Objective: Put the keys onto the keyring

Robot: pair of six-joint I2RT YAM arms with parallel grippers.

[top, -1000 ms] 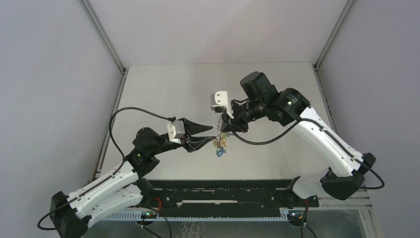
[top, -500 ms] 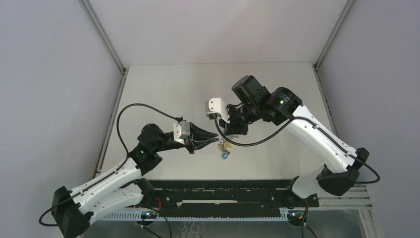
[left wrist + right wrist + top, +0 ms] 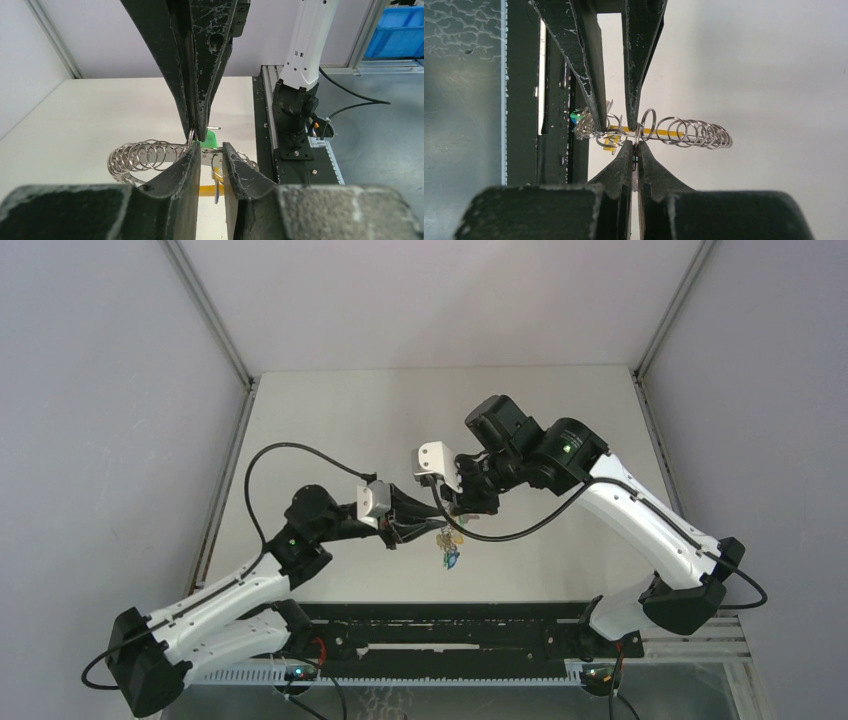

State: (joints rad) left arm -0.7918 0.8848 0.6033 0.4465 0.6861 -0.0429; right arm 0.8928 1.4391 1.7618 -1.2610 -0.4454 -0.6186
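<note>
Both arms meet over the table (image 3: 330,420), a bit below centre in the top view. The right gripper (image 3: 634,146) is closed tight, its tips pinching one ring of the keyring (image 3: 689,134). The keyring hangs in the air as a string of thin silver loops, with a yellow band (image 3: 663,132) running along it. In the right wrist view we see the loops stretch from the centre out to the right.

The left gripper (image 3: 211,152) is a little open. Its fingers (image 3: 190,167) sit either side of the keyring, just beside the right gripper's tips. We cannot tell if they press on it.

The keys (image 3: 450,555) dangle below the two grippers in the top view. A green key head (image 3: 211,140) shows in the left wrist view, just behind the gap of the left gripper and near the right gripper's tips. In the right wrist view we see a green and blue bit at the left end of the loops, beside the left gripper's outer finger. The keys are too small to count.
</note>
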